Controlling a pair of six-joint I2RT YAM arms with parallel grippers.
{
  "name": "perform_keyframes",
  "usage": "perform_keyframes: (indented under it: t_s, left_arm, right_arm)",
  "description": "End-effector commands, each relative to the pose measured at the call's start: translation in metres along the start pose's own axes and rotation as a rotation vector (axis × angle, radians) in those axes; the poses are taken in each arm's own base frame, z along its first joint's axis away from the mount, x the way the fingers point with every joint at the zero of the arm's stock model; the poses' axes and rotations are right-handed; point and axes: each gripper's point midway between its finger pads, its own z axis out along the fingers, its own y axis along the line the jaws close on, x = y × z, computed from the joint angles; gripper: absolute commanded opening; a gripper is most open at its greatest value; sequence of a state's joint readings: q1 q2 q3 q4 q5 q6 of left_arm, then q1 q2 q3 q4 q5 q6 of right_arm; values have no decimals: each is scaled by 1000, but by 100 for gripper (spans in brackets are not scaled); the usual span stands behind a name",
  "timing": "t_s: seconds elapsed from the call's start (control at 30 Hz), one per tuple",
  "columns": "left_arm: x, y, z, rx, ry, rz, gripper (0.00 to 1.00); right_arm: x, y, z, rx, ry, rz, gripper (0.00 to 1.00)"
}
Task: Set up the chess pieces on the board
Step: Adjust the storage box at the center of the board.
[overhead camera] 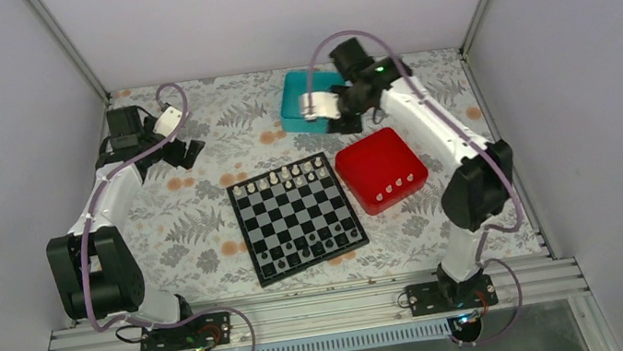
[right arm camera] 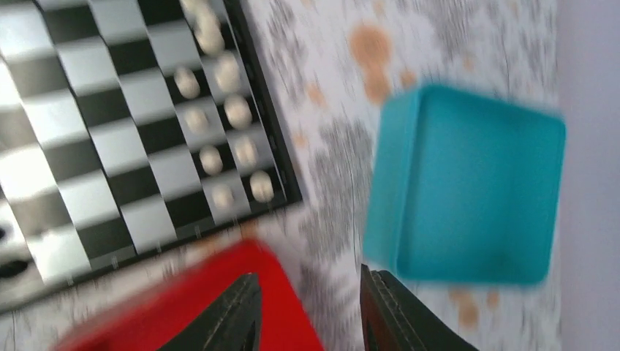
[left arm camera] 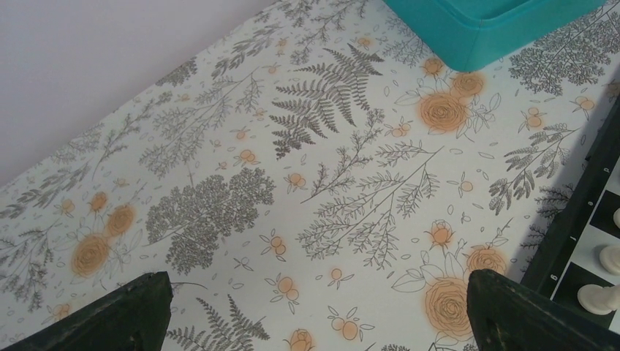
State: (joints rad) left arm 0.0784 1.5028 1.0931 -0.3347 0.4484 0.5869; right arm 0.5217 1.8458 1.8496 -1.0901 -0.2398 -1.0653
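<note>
The board (overhead camera: 297, 218) lies mid-table, with cream chess pieces (overhead camera: 280, 178) along its far rows and dark ones on the near rows. More cream pieces (overhead camera: 389, 187) sit in the red tray (overhead camera: 379, 165). My right gripper (overhead camera: 326, 108) hovers between the tray and the teal box (overhead camera: 300, 93). In the blurred right wrist view it (right arm camera: 307, 314) is open and empty, above the cloth between the tray (right arm camera: 183, 314) and the box (right arm camera: 468, 183), with the board's cream pieces (right arm camera: 219, 117) beyond. My left gripper (overhead camera: 183, 153) is open wide (left arm camera: 314, 322) over bare cloth, left of the board's edge (left arm camera: 577, 205).
A floral cloth (overhead camera: 193, 221) covers the table, and white walls close it in on three sides. The teal box stands at the back, close to the red tray. A metal rail (overhead camera: 309, 311) carries both arm bases along the near edge.
</note>
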Motion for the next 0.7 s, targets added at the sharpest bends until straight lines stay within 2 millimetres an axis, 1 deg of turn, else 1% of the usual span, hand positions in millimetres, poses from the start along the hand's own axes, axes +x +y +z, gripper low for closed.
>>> perform_keyframes:
  t_s: [0.0, 0.03, 0.1, 0.13, 0.17, 0.27, 0.37, 0.47, 0.53, 0.57, 0.67]
  left_arm:
    - [-13, 8, -3, -11, -23, 1, 100]
    - [-13, 10, -3, -17, -21, 2, 100]
    - [-15, 12, -2, -23, -13, 3, 100]
    - [-16, 14, -1, -26, -8, 2, 100]
    - [-19, 16, -1, -29, -6, 7, 100]
    - [-30, 22, -5, -58, -12, 28, 100]
    - [-49, 26, -11, -95, -21, 73, 100]
    - [-68, 21, -12, -116, -27, 130, 100]
    - [-81, 14, -10, -101, -32, 167, 100]
    - [-90, 8, -7, -89, -32, 195, 100]
    - [-115, 1, 1, -79, -26, 256, 100]
  right_arm:
    - [87, -5, -13, 34, 170, 136, 39]
    - [111, -7, -17, 49, 206, 180, 39]
    - [145, -7, -21, 78, 265, 242, 39]
    - [159, -5, -21, 85, 286, 263, 39]
    - [170, -3, -21, 91, 300, 277, 39]
    - [196, 3, -13, 116, 360, 275, 38]
    - [223, 3, -1, 141, 433, 277, 36]
    - [242, -2, 7, 139, 476, 333, 35]
    - [252, -7, 6, 151, 495, 386, 34]
    - [254, -8, 4, 152, 488, 412, 31]
    - [250, -4, -3, 144, 449, 480, 19]
